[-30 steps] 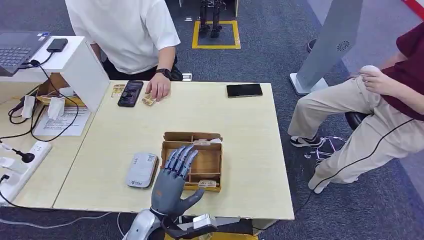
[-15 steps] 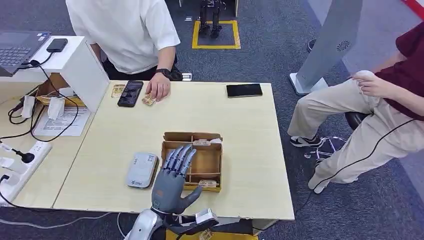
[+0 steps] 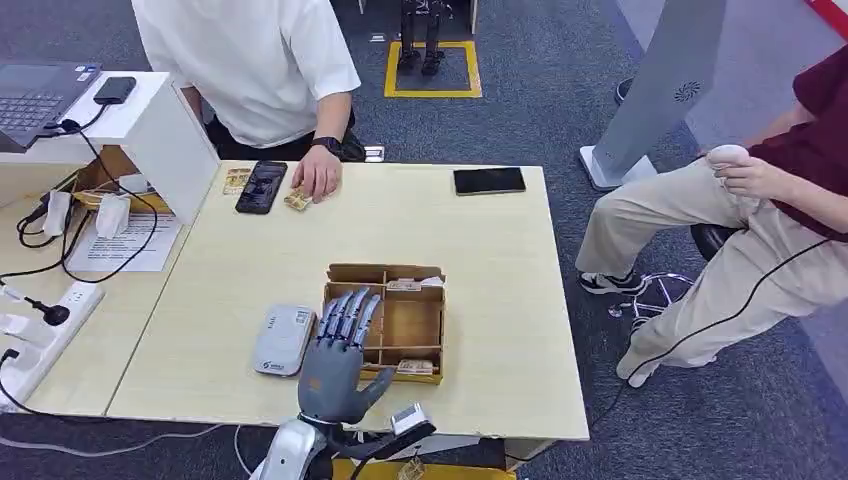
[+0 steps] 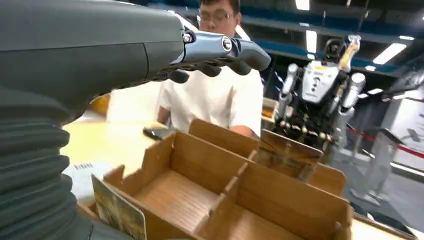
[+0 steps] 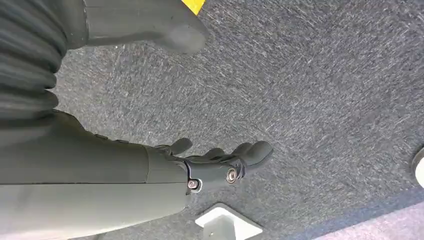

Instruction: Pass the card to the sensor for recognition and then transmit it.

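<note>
Left hand (image 3: 335, 362) over box (image 3: 420, 318), fingers spread, empty — drop onto card (image 3: 414, 367) at 3 o'clock, pinch edge; right hand (image 5: 210, 165) hangs empty

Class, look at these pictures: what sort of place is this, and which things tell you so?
Probably a robotics lab or test area: another humanoid robot stands in the background, a laptop and power strip sit beside the wooden table, and yellow tape marks the carpeted floor.

My left hand (image 3: 338, 365) covers the wooden box's (image 3: 420, 322) left compartments; the card (image 4: 118, 214) print is too blurred to read.
</note>
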Motion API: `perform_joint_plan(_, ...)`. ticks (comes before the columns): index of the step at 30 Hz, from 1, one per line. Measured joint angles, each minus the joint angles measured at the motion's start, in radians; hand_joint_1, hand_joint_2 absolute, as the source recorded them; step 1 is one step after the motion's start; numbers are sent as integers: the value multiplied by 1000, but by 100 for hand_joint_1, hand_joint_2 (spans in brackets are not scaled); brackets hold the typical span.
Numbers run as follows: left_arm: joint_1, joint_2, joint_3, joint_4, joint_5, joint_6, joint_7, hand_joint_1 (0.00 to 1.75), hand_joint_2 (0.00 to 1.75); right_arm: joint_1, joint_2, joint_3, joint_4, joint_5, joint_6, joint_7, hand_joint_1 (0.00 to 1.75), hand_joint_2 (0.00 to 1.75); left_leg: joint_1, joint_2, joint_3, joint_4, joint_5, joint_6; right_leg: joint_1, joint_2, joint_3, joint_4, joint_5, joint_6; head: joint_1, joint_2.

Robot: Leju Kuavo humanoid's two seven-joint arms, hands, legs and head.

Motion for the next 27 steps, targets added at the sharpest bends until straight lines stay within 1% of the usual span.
perform_joint_plan(3, 11, -10, 20, 0, -47, 24, 20, 0, 175, 1, 0, -15, 0, 15, 0, -10, 0, 175, 0, 0, 0, 0, 0, 0, 0, 0, 0, 0, 0, 0, 0, 0)
perform_joint_plan(9, 39, -43, 100, -39, -89, 32, -1, 0, 175, 1, 0, -65, 1, 44, 0, -27, 0, 175, 0, 0, -1, 0, 0, 0, 0, 0, 0, 0, 0, 0, 0, 0)
perform_joint_plan(14, 49, -56, 132, -53, -106, 32, -3, 0, 175, 1, 1, -84, 1, 47, 0, -29, 0, 175, 0, 0, -1, 0, 0, 0, 0, -1, 0, 0, 0, 0, 0, 0)
perform_joint_plan(16, 50, -58, 140, -53, -133, 32, -2, 0, 175, 1, 1, -87, 2, 48, 0, -29, 0, 175, 0, 0, 0, 0, 0, 0, 0, -1, 0, 0, 0, 0, 0, 0)
perform_joint_plan(20, 51, -58, 144, -52, -173, 32, 19, 0, 175, 1, 1, -87, 2, 49, 0, -27, 0, 175, 0, 0, 0, 0, 0, 0, 0, -1, 0, 0, 0, 0, 0, 0)
perform_joint_plan(27, 50, -58, 144, -48, -174, 33, 24, 0, 175, 1, 1, -85, 2, 50, 0, -27, 0, 175, 0, 0, 0, 0, 0, 0, 0, -1, 0, 0, 0, 0, 0, 0)
